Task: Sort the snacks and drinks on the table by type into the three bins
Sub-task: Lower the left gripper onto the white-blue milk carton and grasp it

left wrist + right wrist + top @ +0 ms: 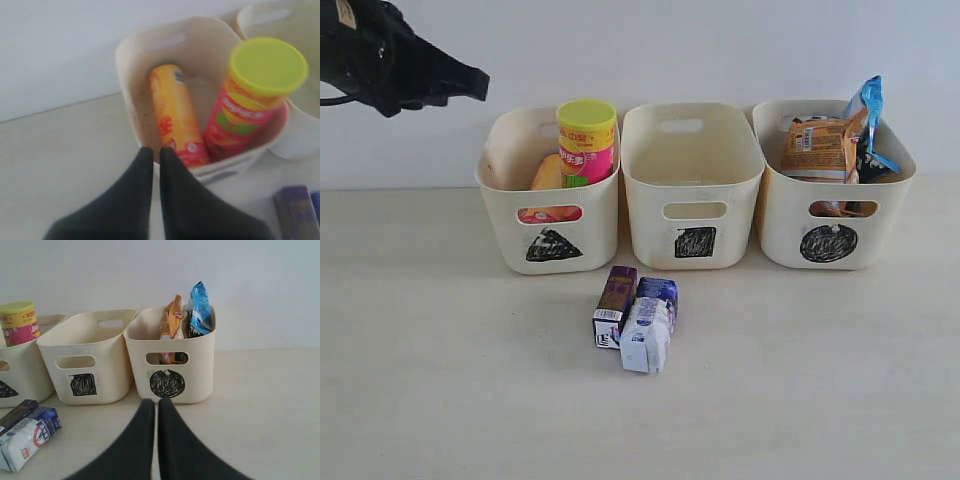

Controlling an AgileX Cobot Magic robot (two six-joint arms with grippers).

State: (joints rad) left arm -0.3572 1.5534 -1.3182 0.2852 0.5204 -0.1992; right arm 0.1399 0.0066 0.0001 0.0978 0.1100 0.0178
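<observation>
Both chip canisters are in the triangle bin [500,215]: the magenta one [586,145] stands upright and the yellow one [547,175] leans beside it. An orange-brown bag [818,150] and a blue bag [870,105] fill the circle bin [780,230]. Nothing shows inside the square bin [650,225]. Two cartons huddle on the table [440,380] before the bins: dark purple-brown [616,300], blue-and-white. My left gripper [156,150] hangs shut and empty above the triangle bin's near rim. My right gripper [156,402] is shut and empty, well above the table before the circle bin [200,375].
A plain white wall rises right behind the bins. The left arm [390,60] reaches in from the top left corner of the exterior view. Wide bare tabletop lies on both sides of the cartons and toward the front edge.
</observation>
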